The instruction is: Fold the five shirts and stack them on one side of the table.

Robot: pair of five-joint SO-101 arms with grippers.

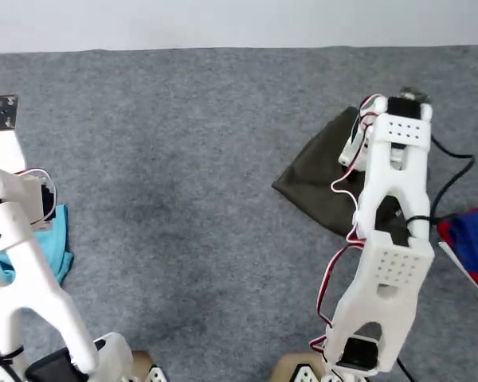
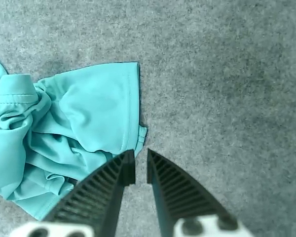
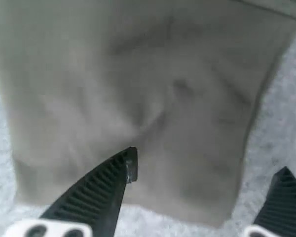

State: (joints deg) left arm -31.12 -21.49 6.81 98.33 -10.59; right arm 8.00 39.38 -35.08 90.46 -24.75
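Nearest, the left arm (image 1: 24, 270) and the right arm (image 1: 390, 239) rise from the near edge of the table (image 1: 183, 199), which has a grey, felt-like cover.

The left gripper (image 2: 140, 165) hangs well above the grey cover. Its fingers are drawn almost together with only a slit between them, and they pinch nothing. Its tips are just beside the hem of the turquoise shirt (image 2: 79, 123). That shirt lies crumpled at the table's left side, with one smoother panel spread flat toward the gripper and the rest bunched in folds. From above, the turquoise shirt (image 1: 54, 247) is largely hidden behind the left arm, and the strip that shows runs roughly near to far.

At the right edge lies a blue shirt (image 1: 472, 239) with red and white trim, cut off by the frame.

Farther out, the right gripper (image 3: 207, 173) is spread wide above the dark olive shirt (image 3: 153, 98) and grips nothing. One fingertip (image 3: 129, 165) hovers over the cloth close to a hem. From above, the dark olive shirt (image 1: 315, 179) lies fairly flat at the right of the table. One corner points toward the middle, and its long axis runs roughly near to far. The right arm and its red and white cables (image 1: 342, 171) cover its right part.

At the far left sits a small circuit board (image 1: 0, 111), and beyond the table is a pale wall (image 1: 223, 24).
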